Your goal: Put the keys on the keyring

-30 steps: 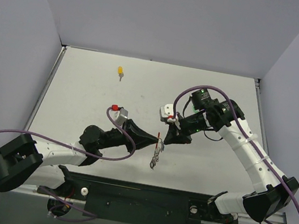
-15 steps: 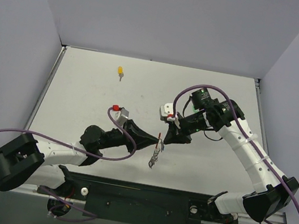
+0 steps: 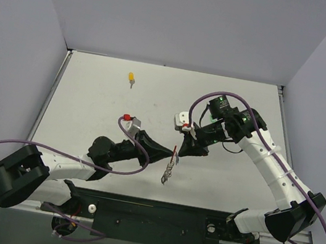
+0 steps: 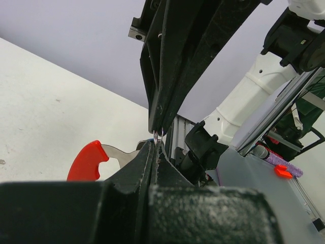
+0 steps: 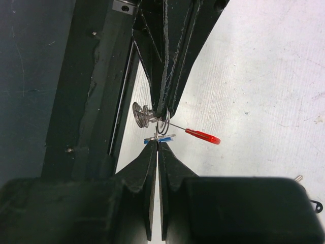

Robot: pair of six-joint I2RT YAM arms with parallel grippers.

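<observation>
Over the middle of the table, my left gripper (image 3: 173, 155) and right gripper (image 3: 178, 152) meet tip to tip. The left gripper (image 4: 155, 145) is shut on the wire loop of the keyring (image 5: 163, 124), and a red-headed key (image 5: 203, 136) sticks out sideways. The keyring's small silver pieces (image 3: 168, 172) hang below. In the right wrist view, my right gripper (image 5: 158, 145) is shut on the blue-headed key (image 5: 160, 138), seen edge-on and touching the loop. A yellow-headed key (image 3: 131, 78) lies far back on the left. Besides the red-headed key, I see no other keys.
The white table (image 3: 91, 104) has grey walls on three sides. A black rail (image 3: 154, 214) with both arm bases runs along the near edge in the top external view. The right arm's white link (image 4: 249, 96) stands close behind the left fingers.
Both grips are unchanged. The dangling silver pieces have swung slightly to the left, and the arms have barely moved.
</observation>
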